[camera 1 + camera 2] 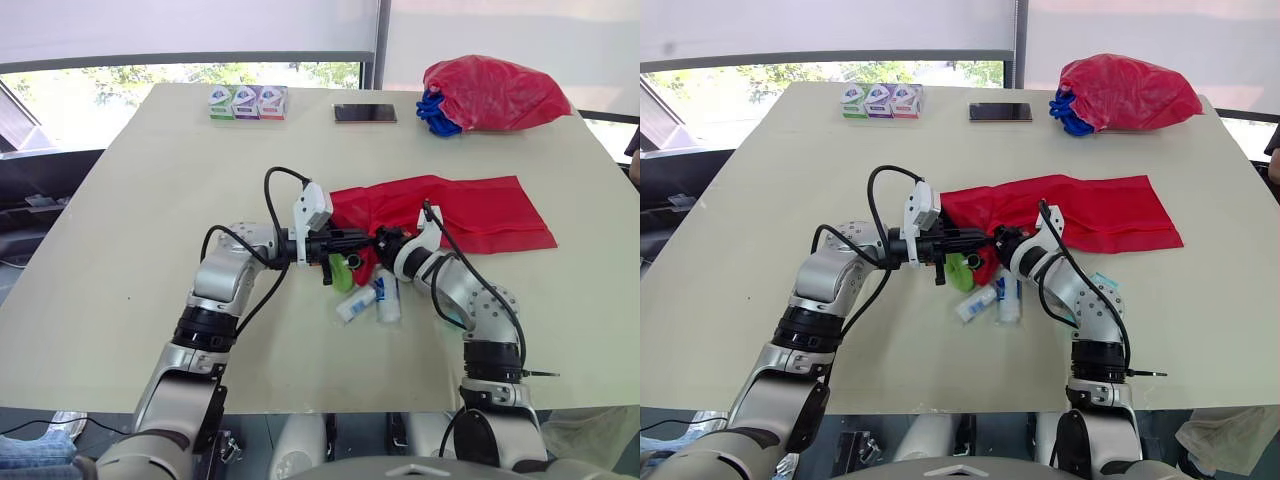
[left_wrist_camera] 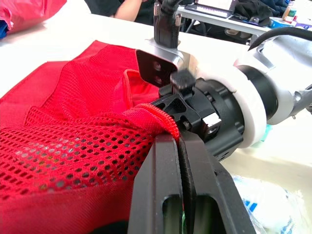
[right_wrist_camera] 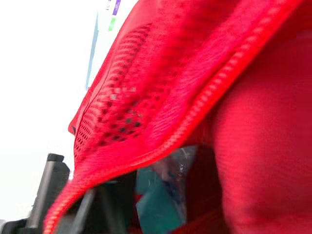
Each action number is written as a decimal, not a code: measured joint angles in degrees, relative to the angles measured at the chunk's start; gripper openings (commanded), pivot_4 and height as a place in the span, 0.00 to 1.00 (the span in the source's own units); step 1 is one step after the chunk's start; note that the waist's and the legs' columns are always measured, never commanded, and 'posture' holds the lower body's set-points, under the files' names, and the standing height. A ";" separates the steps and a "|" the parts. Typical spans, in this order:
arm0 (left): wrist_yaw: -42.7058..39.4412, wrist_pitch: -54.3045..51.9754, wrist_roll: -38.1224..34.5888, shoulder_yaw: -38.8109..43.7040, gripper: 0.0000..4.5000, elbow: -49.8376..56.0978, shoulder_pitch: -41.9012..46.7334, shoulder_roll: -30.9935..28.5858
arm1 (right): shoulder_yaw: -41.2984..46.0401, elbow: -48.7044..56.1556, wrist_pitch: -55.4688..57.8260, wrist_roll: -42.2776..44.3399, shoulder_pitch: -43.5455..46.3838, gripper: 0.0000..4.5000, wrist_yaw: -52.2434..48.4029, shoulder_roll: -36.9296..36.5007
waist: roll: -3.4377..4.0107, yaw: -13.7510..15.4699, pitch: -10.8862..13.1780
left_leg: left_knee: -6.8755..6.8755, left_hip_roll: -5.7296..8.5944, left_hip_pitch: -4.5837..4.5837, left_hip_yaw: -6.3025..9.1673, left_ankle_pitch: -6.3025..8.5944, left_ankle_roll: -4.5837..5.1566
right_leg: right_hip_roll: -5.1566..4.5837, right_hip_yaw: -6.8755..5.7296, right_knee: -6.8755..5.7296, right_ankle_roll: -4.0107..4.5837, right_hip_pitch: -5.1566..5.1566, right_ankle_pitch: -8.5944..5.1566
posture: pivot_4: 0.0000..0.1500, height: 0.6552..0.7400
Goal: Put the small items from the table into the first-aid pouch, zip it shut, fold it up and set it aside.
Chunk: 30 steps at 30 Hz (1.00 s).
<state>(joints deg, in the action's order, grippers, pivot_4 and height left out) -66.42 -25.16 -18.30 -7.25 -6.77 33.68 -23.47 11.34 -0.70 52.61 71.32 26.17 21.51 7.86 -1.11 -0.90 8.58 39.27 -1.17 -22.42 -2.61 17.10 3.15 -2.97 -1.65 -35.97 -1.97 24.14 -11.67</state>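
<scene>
The red mesh first-aid pouch (image 1: pixel 440 212) lies flat at mid-table, its zippered mouth facing me. My left gripper (image 1: pixel 364 240) is shut on the zipper edge (image 2: pixel 163 122) of that mouth and holds it slightly off the table. From the other side my right gripper (image 1: pixel 388 240) presses against the same edge, its tip buried in red mesh (image 3: pixel 146 97). Just in front of the mouth lie a green round item (image 1: pixel 340 272), a white tube (image 1: pixel 357 302) and a white packet (image 1: pixel 388 298). A teal packet (image 1: pixel 1102 283) sits by my right forearm.
Along the far edge stand three small boxes (image 1: pixel 248 102), a dark phone (image 1: pixel 365 113) and a full red bag (image 1: pixel 492 92) with something blue (image 1: pixel 436 112) beside it. A person's arm (image 1: pixel 633 148) shows at the right edge.
</scene>
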 measured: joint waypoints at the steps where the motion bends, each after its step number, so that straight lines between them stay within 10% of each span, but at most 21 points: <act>1: -0.43 0.56 0.02 -0.09 0.00 -1.06 0.46 0.00 | -0.37 0.61 0.77 -0.64 0.00 0.71 -0.02 -0.87 | 0.00 0.11 0.00 | 0.00 0.02 -0.01 0.00 0.00 0.00 | -0.01 -0.01 0.00 0.00 0.00 0.00 | 1.00 1.00; 17: -2.75 6.73 0.14 -2.27 0.00 -10.90 4.12 -0.63 | -0.94 5.25 4.55 -2.57 -1.72 0.71 0.32 -4.22 | 0.00 0.08 0.00 | 0.00 0.02 -0.02 0.00 0.02 0.04 | -0.01 -0.01 0.04 0.00 0.00 0.00 | 1.00 1.00; 25: -2.03 7.08 1.38 -2.19 0.00 -14.02 4.52 -1.68 | -2.18 6.98 5.65 -2.94 -1.86 0.03 0.22 -3.58 | 0.00 -0.01 0.00 | 0.00 -0.01 -0.02 0.01 0.02 0.04 | 0.02 -0.01 0.02 0.00 0.00 0.00 | 1.00 1.00; 30: -2.08 9.17 2.41 -2.16 0.00 -17.25 6.02 -2.15 | -2.53 8.23 7.00 -2.93 -2.39 0.01 -0.10 -4.49 | 0.00 0.09 0.00 | 0.00 0.01 -0.03 0.00 0.02 0.04 | 0.00 -0.01 0.04 -0.01 0.00 0.00 | 1.00 1.00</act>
<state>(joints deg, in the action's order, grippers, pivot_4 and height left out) -68.50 -15.99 -15.89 -9.41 -24.02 39.70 -25.62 8.80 7.53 59.61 68.39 23.78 21.42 3.36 -1.11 -0.81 8.57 39.28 -1.16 -22.45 -2.61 17.12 3.20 -2.97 -1.66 -35.93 -1.97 24.14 -11.67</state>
